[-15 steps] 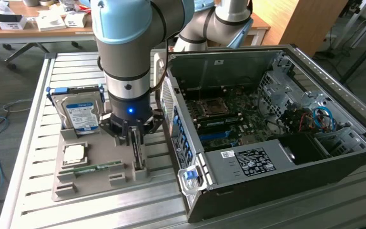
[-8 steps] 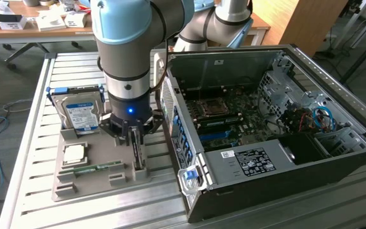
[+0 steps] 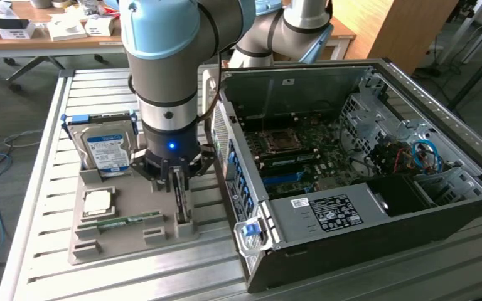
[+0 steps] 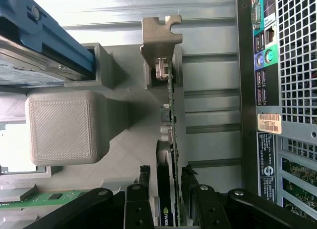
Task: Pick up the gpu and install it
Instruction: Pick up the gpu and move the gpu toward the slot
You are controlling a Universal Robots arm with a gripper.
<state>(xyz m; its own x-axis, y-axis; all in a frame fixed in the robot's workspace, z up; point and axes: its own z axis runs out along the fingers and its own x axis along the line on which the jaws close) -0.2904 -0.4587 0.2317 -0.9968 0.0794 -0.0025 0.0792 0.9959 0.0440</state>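
Observation:
The gpu [image 3: 181,205] stands on edge in a slot of the grey printed holder [image 3: 90,241], just beside the open computer case [image 3: 429,94]. In the wrist view the gpu [image 4: 168,115] appears edge-on, with its pale metal bracket [image 4: 159,36] at the far end. My gripper [image 3: 180,188] has come straight down over the card. It is open, and its black fingers [image 4: 144,177] straddle the board on both sides with narrow gaps left. The gripper [image 4: 166,173] has nothing clamped in it.
The holder also carries a silver hard drive with a blue label [image 3: 107,150], a square chip [image 3: 98,200] and a green RAM stick [image 3: 128,221]. The case's rear port panel [image 4: 270,51] is close beside the card. The motherboard [image 3: 308,147] lies exposed inside.

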